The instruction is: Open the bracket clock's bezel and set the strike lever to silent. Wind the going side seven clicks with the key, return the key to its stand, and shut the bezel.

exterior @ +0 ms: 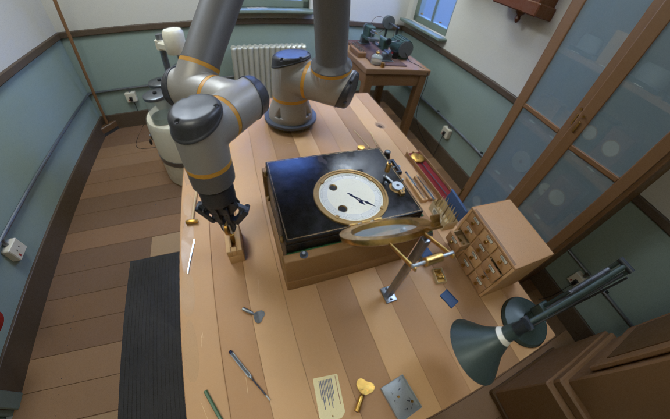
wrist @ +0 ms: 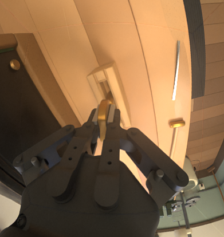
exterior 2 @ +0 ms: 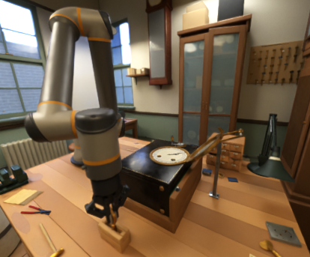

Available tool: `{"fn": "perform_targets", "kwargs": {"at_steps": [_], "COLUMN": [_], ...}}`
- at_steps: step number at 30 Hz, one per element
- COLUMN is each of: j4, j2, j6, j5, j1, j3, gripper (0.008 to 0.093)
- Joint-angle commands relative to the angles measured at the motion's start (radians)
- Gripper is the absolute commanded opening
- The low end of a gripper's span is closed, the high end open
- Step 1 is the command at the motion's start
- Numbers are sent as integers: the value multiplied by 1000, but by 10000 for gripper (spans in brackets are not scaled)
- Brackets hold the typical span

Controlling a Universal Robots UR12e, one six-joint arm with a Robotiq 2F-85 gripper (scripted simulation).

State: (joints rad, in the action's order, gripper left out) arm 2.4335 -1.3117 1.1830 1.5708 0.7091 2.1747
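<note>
On the workbench the black bracket clock (exterior: 337,200) lies on its back in a wooden cradle, its white dial (exterior: 350,195) facing up. Its brass glazed bezel (exterior: 387,232) is swung open off the dial's near edge. Left of the clock stands a small wooden key stand (exterior: 234,249) with the brass winding key (wrist: 102,117) upright in its slot. My gripper (exterior: 228,225) reaches straight down over the stand, and its fingers are closed on the key's flat brass grip, as the wrist camera shows. The strike lever is too small to make out.
A small wooden drawer chest (exterior: 496,245) sits right of the clock, with a desk lamp (exterior: 504,333) nearer. A metal post (exterior: 402,273) stands under the open bezel. Loose tools, another brass key (exterior: 362,391), a tag and a plate lie along the bench's near end.
</note>
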Motion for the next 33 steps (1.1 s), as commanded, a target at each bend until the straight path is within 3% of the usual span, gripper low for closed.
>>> {"fn": "perform_targets", "kwargs": {"at_steps": [1, 18, 29, 33], "j4": [-2, -175, -209, -262], "j2": [-2, -118, -137, -167], "j6": [0, 0, 0, 0], "j5": [0, 0, 0, 0], "j1": [0, 0, 0, 0], "j3": [-1, -60, -74, -99], "gripper": [80, 80, 80, 80]}}
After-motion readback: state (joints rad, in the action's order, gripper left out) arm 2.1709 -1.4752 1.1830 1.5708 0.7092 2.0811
